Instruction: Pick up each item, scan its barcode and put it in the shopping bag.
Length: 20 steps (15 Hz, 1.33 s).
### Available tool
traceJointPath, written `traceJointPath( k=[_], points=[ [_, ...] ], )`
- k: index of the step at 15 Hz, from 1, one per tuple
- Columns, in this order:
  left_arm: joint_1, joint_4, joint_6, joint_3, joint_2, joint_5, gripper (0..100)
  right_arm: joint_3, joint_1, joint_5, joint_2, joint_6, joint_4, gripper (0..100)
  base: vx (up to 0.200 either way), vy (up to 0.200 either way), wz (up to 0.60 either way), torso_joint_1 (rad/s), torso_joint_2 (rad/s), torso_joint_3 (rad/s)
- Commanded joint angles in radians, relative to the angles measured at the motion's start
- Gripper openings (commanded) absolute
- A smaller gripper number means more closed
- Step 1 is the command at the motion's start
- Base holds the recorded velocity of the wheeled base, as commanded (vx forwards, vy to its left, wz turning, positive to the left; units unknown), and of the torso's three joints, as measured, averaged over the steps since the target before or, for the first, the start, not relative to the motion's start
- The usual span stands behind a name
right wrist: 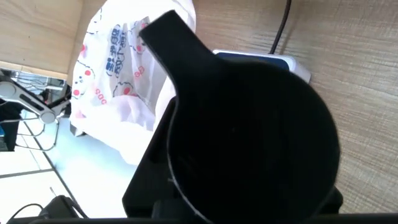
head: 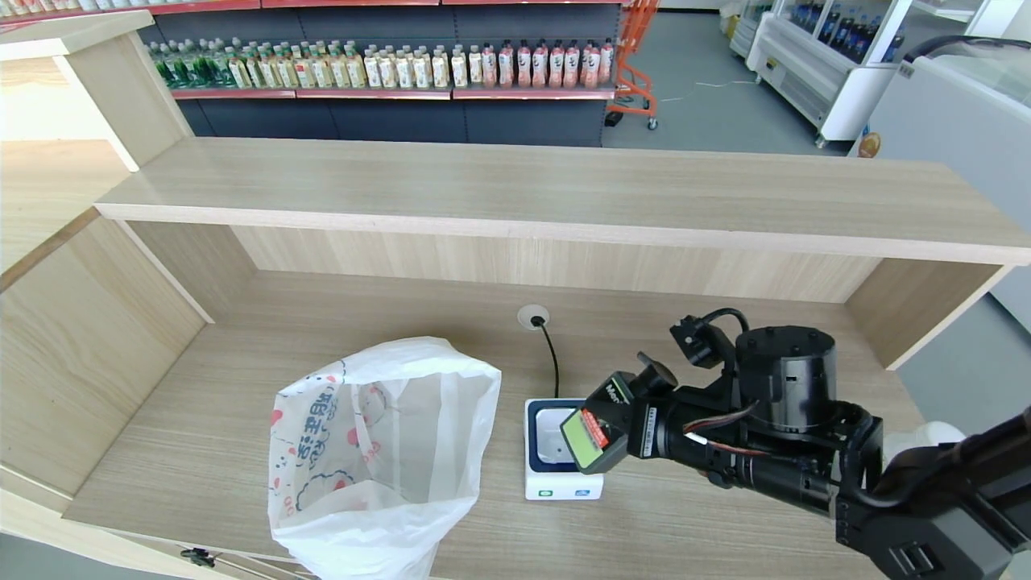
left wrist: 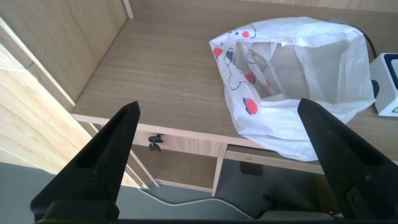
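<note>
A white plastic shopping bag [head: 378, 451] with red and blue print stands open on the wooden counter, left of the white and blue scanner [head: 556, 475]. My right gripper [head: 616, 419] is shut on a small black package with a green and red face [head: 592, 435], held tilted just above the scanner's right side. In the right wrist view a dark rounded shape close to the lens hides most of the scanner [right wrist: 261, 59]; the bag [right wrist: 118, 74] lies beyond it. My left gripper [left wrist: 217, 162] hangs open and holds nothing, in front of the counter's near edge, with the bag [left wrist: 292, 81] ahead of it.
A black cable [head: 552, 350] runs from the scanner to a grommet at the back. A raised wooden ledge [head: 515, 193] and side walls enclose the counter [head: 201, 427]. Bare counter lies left of the bag. Shelves of bottles stand far behind.
</note>
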<state>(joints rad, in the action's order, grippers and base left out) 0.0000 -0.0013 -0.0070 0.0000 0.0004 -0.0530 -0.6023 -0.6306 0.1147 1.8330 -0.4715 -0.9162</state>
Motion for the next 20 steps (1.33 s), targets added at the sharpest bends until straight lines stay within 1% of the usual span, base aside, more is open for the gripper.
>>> traceJointPath(
  k=[1,5,12,18,20],
  points=[
    [0.000,0.000,-0.001,0.000,0.000,-0.001,100,-0.020,-0.012,0.002,0.071,0.001,-0.035,0,0.000,0.000,0.00,0.000,0.00,0.000],
    [0.000,0.000,-0.001,0.000,0.000,-0.001,100,-0.037,-0.026,0.002,0.114,-0.001,-0.039,0,0.000,0.000,0.00,0.000,0.00,0.000],
    [0.000,0.000,-0.001,0.000,0.000,-0.001,100,-0.134,-0.026,0.005,0.186,-0.004,-0.041,0,0.000,0.000,0.00,0.000,0.00,0.000],
    [0.000,0.000,-0.001,0.000,0.000,-0.001,100,-0.139,-0.026,0.002,0.210,0.001,-0.041,0,0.000,0.000,0.00,0.000,0.00,0.000],
    [0.000,0.000,-0.001,0.000,0.000,-0.001,100,-0.142,-0.026,0.002,0.226,0.001,-0.061,0,0.000,0.000,0.00,0.000,0.00,0.000]
  ],
)
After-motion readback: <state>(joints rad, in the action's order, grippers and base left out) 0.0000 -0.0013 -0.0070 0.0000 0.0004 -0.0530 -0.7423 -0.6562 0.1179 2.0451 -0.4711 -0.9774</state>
